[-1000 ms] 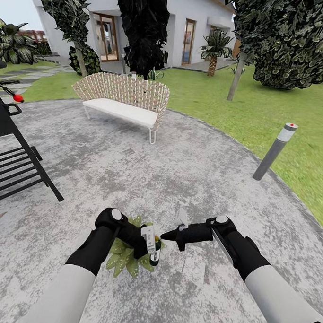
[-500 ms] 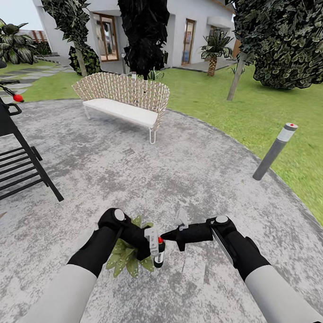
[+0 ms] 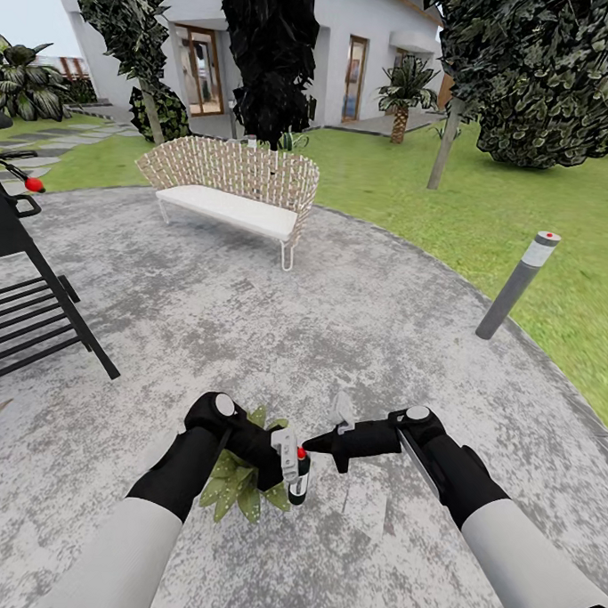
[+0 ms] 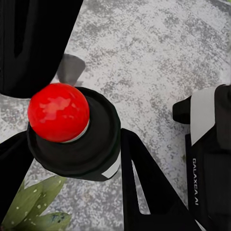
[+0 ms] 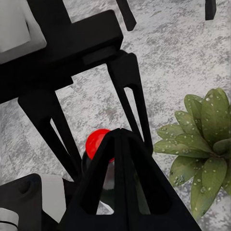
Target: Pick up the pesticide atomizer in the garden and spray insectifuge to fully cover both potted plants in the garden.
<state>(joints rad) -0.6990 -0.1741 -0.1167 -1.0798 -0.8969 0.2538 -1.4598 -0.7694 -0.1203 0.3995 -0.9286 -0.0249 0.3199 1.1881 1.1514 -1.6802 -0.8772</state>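
Left gripper closed around the pesticide atomizer, bottle held roughly upright above the paved patio; in the left wrist view the atomizer's red-dotted spray head sits between the dark fingers, pinched on both sides; right gripper empty, fingers brought together to a point, tip just beside the red top of the atomizer; right wrist view looks along the joined fingers with the red dot directly beyond them; one potted plant, a low rosette of pointed green leaves, stands on the patio directly under the left gripper and partly hidden by it; its leaves carry tiny pale specks of insectifuge, fine droplets scattered across them; pot itself hidden; wicker bench with white seat at far side of patio; grey bollard lamp at the lawn edge on the right; black slatted frame at left; white house and trees beyond.
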